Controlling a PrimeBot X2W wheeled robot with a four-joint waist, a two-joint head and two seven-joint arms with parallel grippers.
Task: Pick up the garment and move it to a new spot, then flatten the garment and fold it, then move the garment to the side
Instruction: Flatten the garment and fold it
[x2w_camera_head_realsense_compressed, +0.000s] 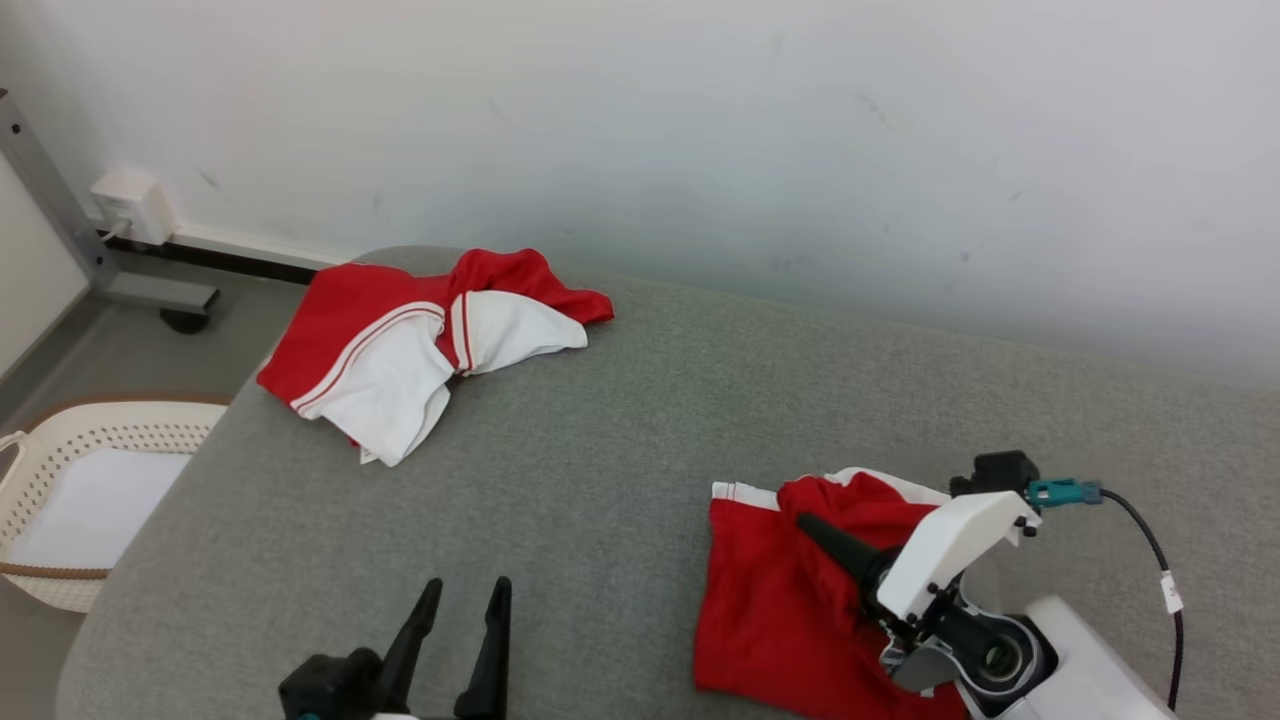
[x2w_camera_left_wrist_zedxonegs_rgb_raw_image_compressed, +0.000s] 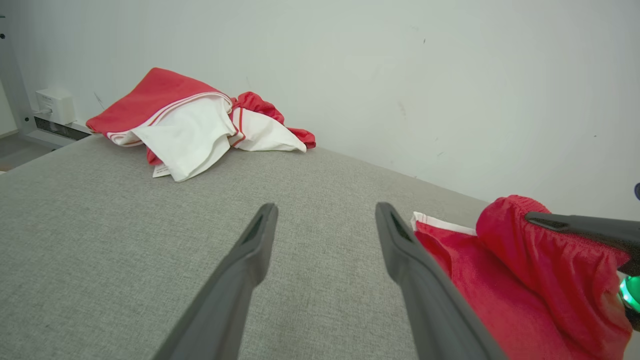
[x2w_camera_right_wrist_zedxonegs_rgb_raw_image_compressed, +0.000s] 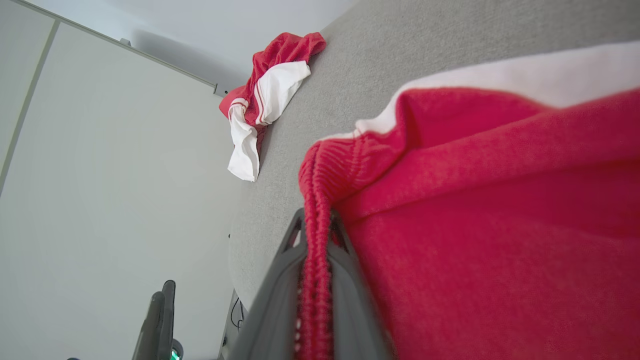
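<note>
A red garment (x2w_camera_head_realsense_compressed: 780, 600) with a white edge lies bunched on the grey padded table (x2w_camera_head_realsense_compressed: 620, 420) at the near right. My right gripper (x2w_camera_head_realsense_compressed: 805, 522) is shut on its red elastic hem, which the right wrist view shows pinched between the two fingers (x2w_camera_right_wrist_zedxonegs_rgb_raw_image_compressed: 316, 225), with the cloth (x2w_camera_right_wrist_zedxonegs_rgb_raw_image_compressed: 475, 225) hanging to the right. My left gripper (x2w_camera_head_realsense_compressed: 465, 592) stands open at the near middle over bare table, to the left of the garment and apart from it. In the left wrist view, the spread fingers (x2w_camera_left_wrist_zedxonegs_rgb_raw_image_compressed: 326, 207) hold nothing, and the garment (x2w_camera_left_wrist_zedxonegs_rgb_raw_image_compressed: 505, 280) lies at the right.
A second red and white garment (x2w_camera_head_realsense_compressed: 400, 350) lies crumpled at the table's far left corner. A cream laundry basket (x2w_camera_head_realsense_compressed: 60, 450) sits on the floor left of the table. A pale wall runs close behind the table.
</note>
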